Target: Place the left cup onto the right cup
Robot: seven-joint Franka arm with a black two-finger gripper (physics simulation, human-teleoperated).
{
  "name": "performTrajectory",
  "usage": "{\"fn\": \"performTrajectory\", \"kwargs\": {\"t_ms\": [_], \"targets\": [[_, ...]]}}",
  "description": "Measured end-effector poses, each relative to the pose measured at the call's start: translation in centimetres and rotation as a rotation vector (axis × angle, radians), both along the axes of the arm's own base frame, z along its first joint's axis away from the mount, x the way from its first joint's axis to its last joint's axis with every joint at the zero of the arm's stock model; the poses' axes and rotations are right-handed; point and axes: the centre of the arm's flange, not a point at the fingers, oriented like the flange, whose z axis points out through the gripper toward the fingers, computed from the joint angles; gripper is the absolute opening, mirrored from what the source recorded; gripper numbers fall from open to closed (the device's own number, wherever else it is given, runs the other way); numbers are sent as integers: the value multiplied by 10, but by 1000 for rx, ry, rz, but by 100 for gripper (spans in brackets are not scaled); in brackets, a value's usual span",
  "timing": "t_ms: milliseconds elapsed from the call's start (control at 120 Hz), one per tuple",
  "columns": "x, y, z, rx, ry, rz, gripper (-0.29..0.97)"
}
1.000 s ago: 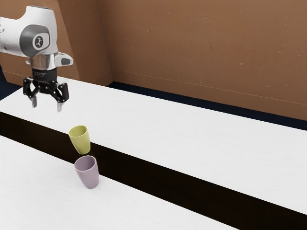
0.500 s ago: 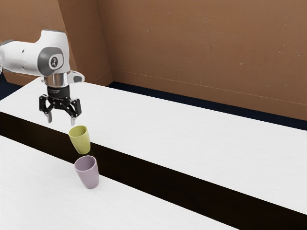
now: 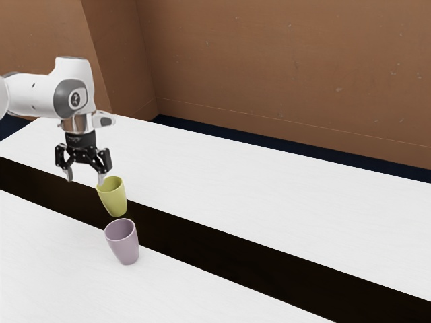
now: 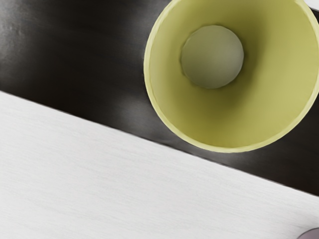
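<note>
Gripper (image 3: 84, 178) is hanging with fingers spread wide, gripping nothing, just above and to the exterior view's left of the yellow cup (image 3: 112, 195). One fingertip is sitting close beside the rim; contact can't be told.

Yellow cup is standing upright, mouth up, on the dark band (image 3: 222, 249) of the table (image 3: 269, 195). Purple cup (image 3: 122, 241) is standing just beside it, nearer the camera, apart from it.

In the wrist view the yellow cup (image 4: 229, 74) is showing an empty inside and a thin round rim. The purple cup (image 4: 311, 234) is peeking in at a corner.

Handling, by guess: light, stiff, smooth-walled, so likely slippery. Walls are tapering toward the base. Pinching one wall at the rim, or spanning the body high up, is looking best.

Room: open table on all sides except toward the purple cup. Lifting straight up before crossing over is looking safest.
</note>
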Motion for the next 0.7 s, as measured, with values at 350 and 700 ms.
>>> {"fn": "performTrajectory", "kwargs": {"t_ms": [350,700], "targets": [[12,19,-30,-43,-49,-4,68],[33,26,-29,-38,-106,-45,68]]}}
